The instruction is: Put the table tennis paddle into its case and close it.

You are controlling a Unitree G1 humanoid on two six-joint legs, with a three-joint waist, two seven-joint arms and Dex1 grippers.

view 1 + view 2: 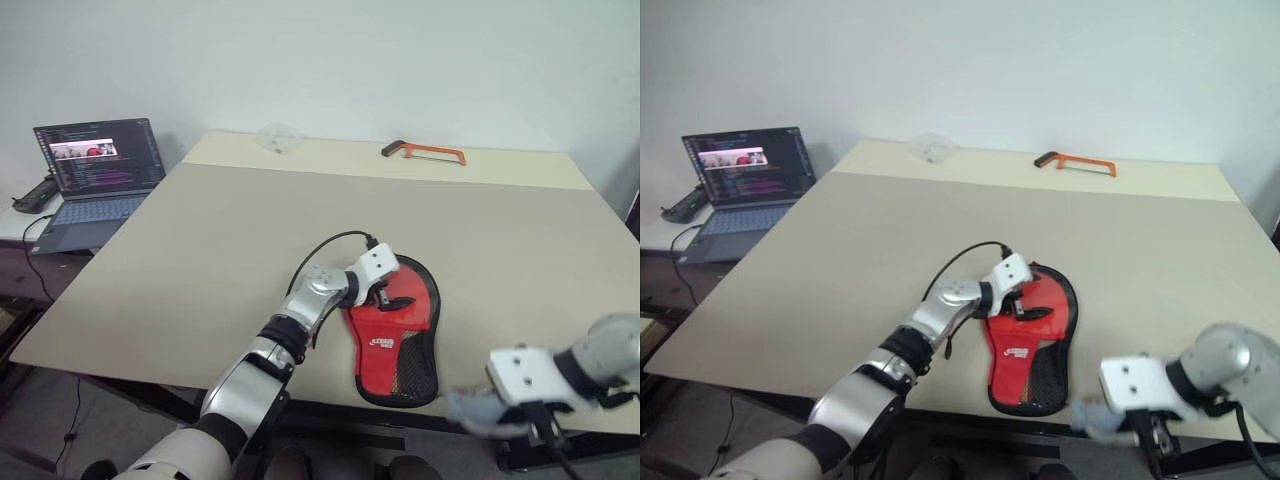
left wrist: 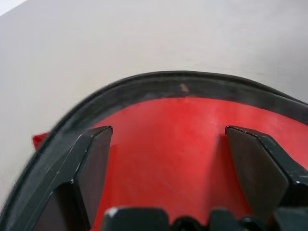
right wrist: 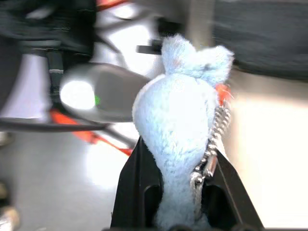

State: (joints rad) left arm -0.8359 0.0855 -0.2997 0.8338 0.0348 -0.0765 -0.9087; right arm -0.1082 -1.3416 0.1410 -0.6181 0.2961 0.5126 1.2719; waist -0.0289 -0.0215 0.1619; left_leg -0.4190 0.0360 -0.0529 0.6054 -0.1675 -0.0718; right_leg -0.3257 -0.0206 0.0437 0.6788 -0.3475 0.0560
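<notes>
1. Overhead, from the head camera's left eye: a pale beige tabletop (image 1: 250, 260) stands against a plain whitish wall. An open laptop (image 1: 95, 180) sits on a lower side surface at 9 o'clock, an orange-framed hacksaw (image 1: 425, 152) lies near the far edge at 12 o'clock, and a clear plastic object (image 1: 278, 137) lies beside it toward 11. The case (image 1: 400, 340) lies flat near the front edge, at about 5 o'clock from the tabletop's middle, red front up with a black mesh patch and a white logo too small to read. The left arm reaches across from 7 o'clock, and the left tool (image 1: 392, 297) sits over the case's round end.
2. Right eye: the right tool (image 1: 1105, 420) hangs past the tabletop's front edge at 5 o'clock, holding a grey fuzzy ball (image 1: 1090, 415).
3. Left wrist camera: the left tool's two fingers (image 2: 91, 163) stand wide apart, nothing between them, just over a red surface rimmed by the case's black edge (image 2: 144, 82); whether that red is the table tennis paddle I cannot tell.
4. Right wrist camera: the right tool's fingers (image 3: 137, 187) are clamped on the pale fuzzy ball (image 3: 178, 144), with a small metal chain (image 3: 211, 154) running beside it.
</notes>
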